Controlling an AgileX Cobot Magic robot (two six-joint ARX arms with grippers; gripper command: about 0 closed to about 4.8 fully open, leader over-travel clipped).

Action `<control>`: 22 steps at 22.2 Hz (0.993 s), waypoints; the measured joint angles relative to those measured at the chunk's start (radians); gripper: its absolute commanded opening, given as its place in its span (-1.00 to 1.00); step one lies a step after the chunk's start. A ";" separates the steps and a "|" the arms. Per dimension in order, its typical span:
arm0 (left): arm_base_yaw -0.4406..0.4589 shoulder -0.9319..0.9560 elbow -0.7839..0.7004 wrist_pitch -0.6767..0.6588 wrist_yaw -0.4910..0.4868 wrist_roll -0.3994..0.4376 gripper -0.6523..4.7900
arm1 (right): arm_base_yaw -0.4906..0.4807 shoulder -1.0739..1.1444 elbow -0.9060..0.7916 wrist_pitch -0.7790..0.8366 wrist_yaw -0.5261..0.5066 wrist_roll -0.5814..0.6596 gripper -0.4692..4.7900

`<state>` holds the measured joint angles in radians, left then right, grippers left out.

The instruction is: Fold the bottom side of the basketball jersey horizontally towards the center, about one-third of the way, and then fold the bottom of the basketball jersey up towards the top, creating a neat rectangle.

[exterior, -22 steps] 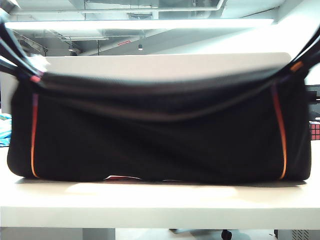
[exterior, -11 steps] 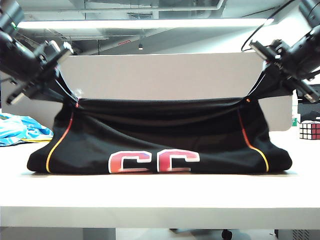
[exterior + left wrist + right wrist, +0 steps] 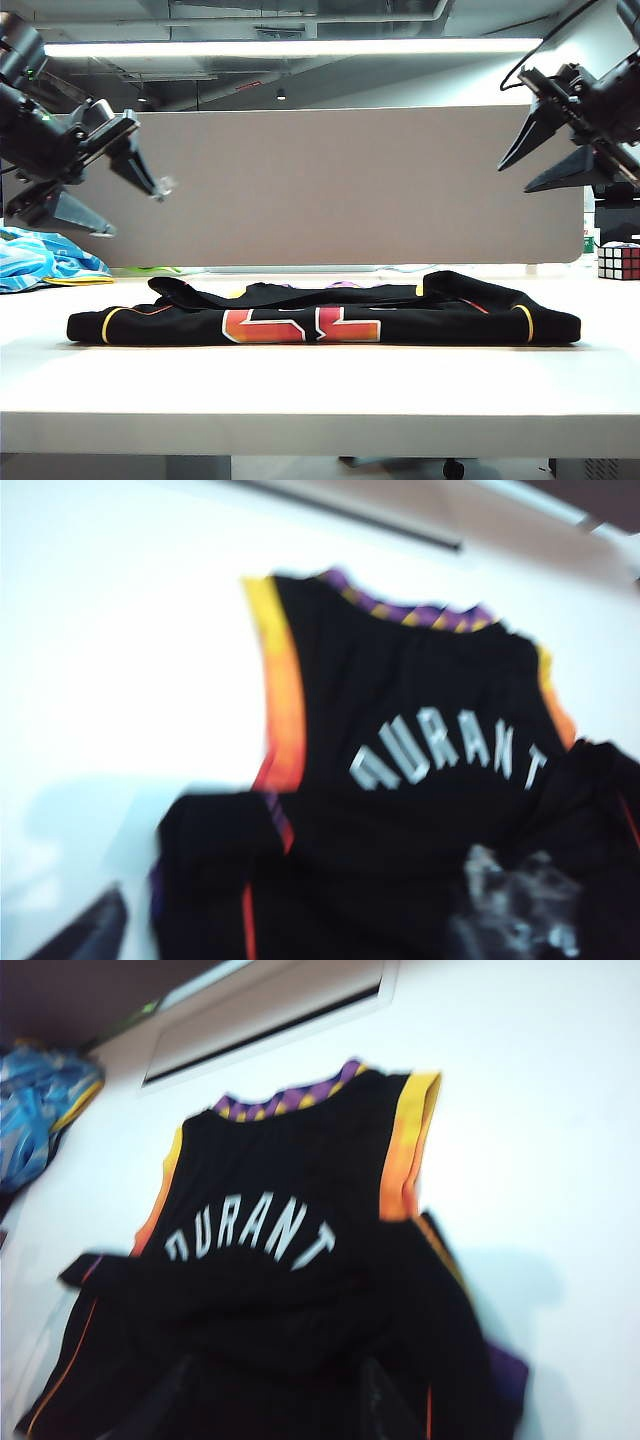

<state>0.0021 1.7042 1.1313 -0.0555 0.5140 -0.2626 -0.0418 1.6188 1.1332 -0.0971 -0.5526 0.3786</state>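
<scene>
The jersey (image 3: 325,310) lies flat on the white table (image 3: 320,390), folded into a low black strip across the middle of the exterior view. Its front fold shows part of an orange-red number with white outline, and yellow piping curves at both ends.

The left gripper (image 3: 135,195) hangs in the air at about 10 o'clock from the jersey, well above the table and apart from the cloth. Its two dark fingers are spread wide, one pointing down toward the table, the other higher with a small pale tip. Nothing sits between them.

The right gripper (image 3: 545,165) hangs at about 2 o'clock from the jersey, also high and clear of the fabric. Its two pointed fingers stand apart in a broad V, holding nothing.

The left wrist view, blurred, looks down on the jersey (image 3: 400,780): white letters reading "URANT", an orange-yellow armhole band and purple-and-yellow neck trim, with the lower part folded over.

The right wrist view shows the jersey (image 3: 290,1260) with "DURANT" across it, the same bands, and a folded black layer over its lower part.

A light blue cloth (image 3: 45,260) lies at 9 o'clock from the jersey, and a puzzle cube (image 3: 620,260) at 3 o'clock near the table's edge. A grey divider (image 3: 340,185) stands behind.
</scene>
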 measured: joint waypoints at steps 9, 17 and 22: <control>0.008 -0.005 -0.039 -0.445 -0.047 0.171 0.71 | -0.011 -0.020 -0.100 -0.425 0.032 -0.183 0.19; 0.003 0.042 -0.051 -0.430 -0.044 0.172 0.69 | -0.008 -0.019 -0.278 -0.266 0.031 -0.118 0.19; -0.019 0.098 -0.037 -0.370 0.024 0.181 0.69 | 0.001 0.008 -0.301 -0.164 0.014 -0.074 0.19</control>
<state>-0.0166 1.8027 1.0943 -0.4255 0.5377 -0.0814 -0.0406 1.6268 0.8318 -0.2615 -0.5385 0.3046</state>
